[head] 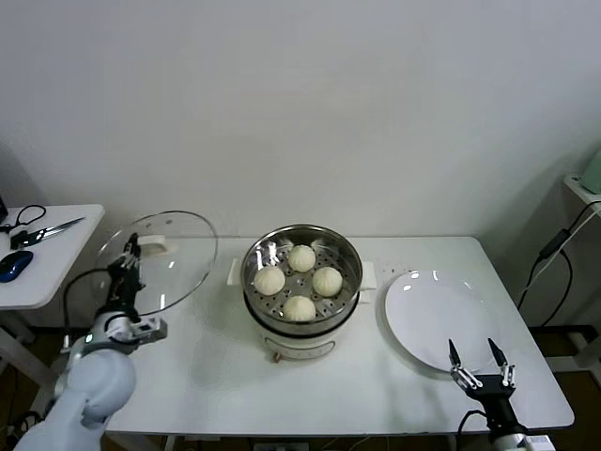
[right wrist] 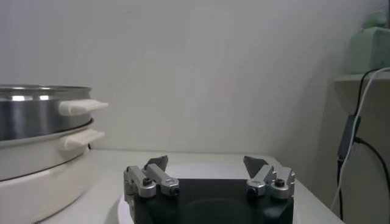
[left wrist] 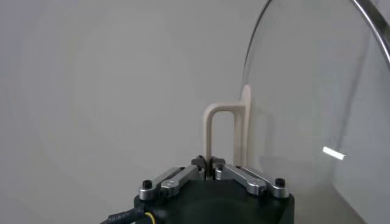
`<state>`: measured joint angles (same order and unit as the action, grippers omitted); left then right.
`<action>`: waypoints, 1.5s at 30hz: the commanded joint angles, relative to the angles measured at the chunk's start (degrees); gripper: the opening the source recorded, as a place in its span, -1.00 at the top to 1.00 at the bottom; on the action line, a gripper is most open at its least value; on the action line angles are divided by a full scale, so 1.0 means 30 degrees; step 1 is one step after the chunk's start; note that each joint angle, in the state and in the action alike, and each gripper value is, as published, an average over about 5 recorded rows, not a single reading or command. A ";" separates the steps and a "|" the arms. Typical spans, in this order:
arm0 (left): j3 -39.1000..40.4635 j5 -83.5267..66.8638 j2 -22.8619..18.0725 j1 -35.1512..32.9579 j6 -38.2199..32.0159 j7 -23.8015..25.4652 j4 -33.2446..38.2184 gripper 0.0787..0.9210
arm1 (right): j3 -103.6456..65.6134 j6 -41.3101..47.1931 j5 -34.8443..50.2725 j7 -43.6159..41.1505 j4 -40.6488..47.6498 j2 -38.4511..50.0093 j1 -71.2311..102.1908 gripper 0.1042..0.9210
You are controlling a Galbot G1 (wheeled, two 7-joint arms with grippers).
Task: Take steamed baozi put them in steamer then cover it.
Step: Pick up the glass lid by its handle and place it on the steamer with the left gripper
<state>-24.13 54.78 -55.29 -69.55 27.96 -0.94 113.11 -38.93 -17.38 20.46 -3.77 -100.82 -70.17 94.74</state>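
Left claw (left wrist: 209,172) clamps the clear glass cover's (head: 178,256) cream handle (left wrist: 226,135); right claw (head: 479,360) gapes empty.

The steamer (head: 301,282) is shiny polished metal above a smooth white plastic base, with a perforated metal tray inside. The four baozi (head: 300,282) look matt, smooth, cream-white dough. The cover (head: 160,258) is clear glossy glass with a thin bright metal rim and a matt cream plastic handle (left wrist: 226,137). The plate (head: 437,318) is glossy white, the table (head: 207,376) smooth matt white
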 commanded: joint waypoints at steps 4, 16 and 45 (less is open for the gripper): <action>0.6462 0.3509 -0.1141 0.3896 0.5339 0.4240 0.3894 0.86 | 0.0429 -0.0312 -0.0639 0.0484 0.0955 -0.0150 -0.0792 -0.76; 1.1530 1.0162 -0.7801 0.5708 0.5681 0.6688 0.1075 0.86 | 0.0408 -0.1016 -0.0187 0.0454 0.1514 0.0138 -0.0794 -0.76; 1.1030 1.0802 -0.9144 0.5251 0.4868 0.4582 -0.4689 0.86 | 0.0092 -0.2140 0.0730 0.0715 0.1803 0.0538 -0.0480 -0.76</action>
<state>8.85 87.27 -82.99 -53.58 42.20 13.13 100.76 -38.54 -23.25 22.30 -1.64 -95.39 -68.55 93.12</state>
